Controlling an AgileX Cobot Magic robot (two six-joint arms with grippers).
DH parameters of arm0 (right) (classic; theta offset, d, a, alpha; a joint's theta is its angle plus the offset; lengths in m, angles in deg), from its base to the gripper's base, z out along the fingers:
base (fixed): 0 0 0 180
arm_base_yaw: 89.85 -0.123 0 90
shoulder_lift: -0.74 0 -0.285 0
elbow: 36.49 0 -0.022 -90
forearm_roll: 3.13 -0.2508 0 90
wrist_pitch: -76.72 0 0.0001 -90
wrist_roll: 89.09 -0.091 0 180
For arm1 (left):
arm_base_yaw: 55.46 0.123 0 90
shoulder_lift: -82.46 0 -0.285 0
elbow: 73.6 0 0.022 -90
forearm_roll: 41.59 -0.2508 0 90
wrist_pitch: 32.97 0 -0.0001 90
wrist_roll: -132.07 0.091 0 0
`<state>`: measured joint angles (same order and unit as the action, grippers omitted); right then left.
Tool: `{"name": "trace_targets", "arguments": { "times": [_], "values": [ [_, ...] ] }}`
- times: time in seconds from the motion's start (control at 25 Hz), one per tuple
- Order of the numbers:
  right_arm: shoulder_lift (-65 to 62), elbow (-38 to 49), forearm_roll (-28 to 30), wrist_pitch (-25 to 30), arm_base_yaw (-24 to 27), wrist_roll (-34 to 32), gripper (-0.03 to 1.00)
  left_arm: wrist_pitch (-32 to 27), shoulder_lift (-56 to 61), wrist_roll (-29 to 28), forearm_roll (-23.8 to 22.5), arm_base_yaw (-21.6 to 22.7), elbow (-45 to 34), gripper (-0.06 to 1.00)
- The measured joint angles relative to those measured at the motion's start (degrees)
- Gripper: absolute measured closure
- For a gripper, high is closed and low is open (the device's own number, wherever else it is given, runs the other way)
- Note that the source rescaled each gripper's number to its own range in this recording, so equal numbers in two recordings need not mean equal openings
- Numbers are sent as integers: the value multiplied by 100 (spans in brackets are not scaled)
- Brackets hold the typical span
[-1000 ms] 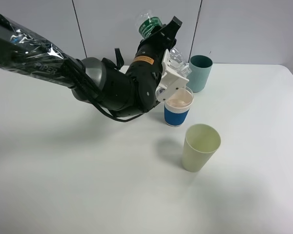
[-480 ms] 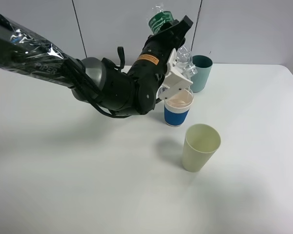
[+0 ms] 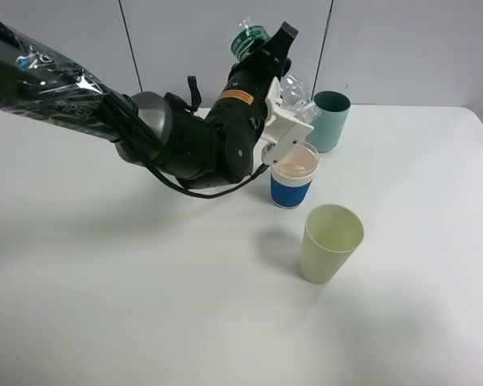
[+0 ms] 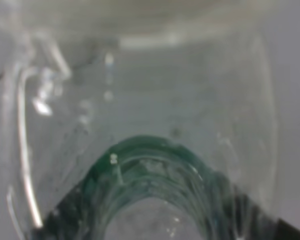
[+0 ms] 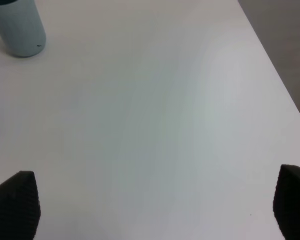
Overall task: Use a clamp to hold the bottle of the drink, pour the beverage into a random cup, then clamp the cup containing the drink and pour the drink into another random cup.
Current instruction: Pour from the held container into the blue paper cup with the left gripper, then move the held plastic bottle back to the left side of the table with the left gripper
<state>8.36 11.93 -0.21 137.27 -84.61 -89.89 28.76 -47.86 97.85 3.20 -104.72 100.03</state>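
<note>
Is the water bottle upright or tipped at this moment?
Tipped. The bottle slants with its green-labelled end high and its neck low, above the blue-banded cup.

Clear, glossy plastic bottle (image 3: 294, 87) (seemingly ribbed)

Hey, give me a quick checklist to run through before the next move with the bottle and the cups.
1. Left gripper shut on the bottle: ok.
2. Bottle mouth above the blue-banded cup: ok.
3. Drink in the blue-banded cup: ok, pinkish liquid shows.
4. Bottle empty: cannot tell.
5. Teal cup upright: ok.
6. Right gripper open, holding nothing: ok.
</note>
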Motion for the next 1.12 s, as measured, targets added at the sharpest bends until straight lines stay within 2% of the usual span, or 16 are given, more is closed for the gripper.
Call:
{"name": "trace_targets", "arguments": {
  "times": [0.16, 0.32, 0.52, 0.64, 0.76, 1.0, 1.12],
  "values": [
    [0, 0, 0, 0, 0, 0, 9, -326, 118, -230, 460, 114, -34, 92],
    [0, 0, 0, 0, 0, 0, 9, -507, 469, -576, 621, 245, -311, 92],
    [0, 0, 0, 0, 0, 0, 9, -613, 1036, -1797, 621, 442, -996, 92],
    [0, 0, 0, 0, 0, 0, 9, -752, 1456, -2939, 457, 590, -1519, 92],
    [0, 0, 0, 0, 0, 0, 9, -885, 1918, -4351, 101, 749, -2079, 92],
    [0, 0, 0, 0, 0, 0, 9, -936, 2760, -7642, -781, 1225, -3129, 92],
    [0, 0, 0, 0, 0, 0, 9, -972, 3103, -9244, -1273, 1615, -3582, 92]
  ]
}}
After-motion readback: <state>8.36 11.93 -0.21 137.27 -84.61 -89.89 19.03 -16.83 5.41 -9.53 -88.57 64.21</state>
